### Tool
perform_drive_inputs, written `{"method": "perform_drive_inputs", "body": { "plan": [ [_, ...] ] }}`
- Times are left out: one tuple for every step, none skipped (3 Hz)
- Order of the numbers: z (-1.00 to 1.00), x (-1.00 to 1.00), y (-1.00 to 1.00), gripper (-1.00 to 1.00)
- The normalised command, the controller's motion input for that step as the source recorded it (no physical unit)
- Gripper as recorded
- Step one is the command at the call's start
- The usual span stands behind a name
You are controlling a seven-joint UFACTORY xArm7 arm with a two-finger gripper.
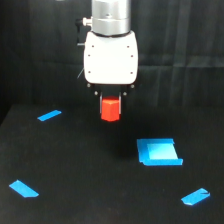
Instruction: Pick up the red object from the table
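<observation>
The table [100,200] is a wide matte black surface that fills the lower part of the exterior view. Above it hangs the arm's white gripper [110,102], its body pointing straight down. Below and toward the exterior view's right of the gripper, a flat blue square piece [158,151] lies on the table, well apart from it. Three small blue tape strips mark the table: one [49,115] to the exterior view's left of the gripper, one [23,188] far below-left of it, one [195,197] far below-right. The red object [110,109] sits directly under the gripper body, clamped between the short dark fingers, whose tips show along its left and right sides. It appears lifted clear of the table.
</observation>
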Motion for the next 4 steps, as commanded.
{"method": "perform_drive_inputs", "body": {
  "plan": [
    [0.06, 0.11, 0.03, -1.0],
    [-0.01, 0.02, 0.04, -0.97],
    [0.02, 0.01, 0.1, -0.96],
    [0.0, -0.01, 0.03, -0.99]
  ]
}}
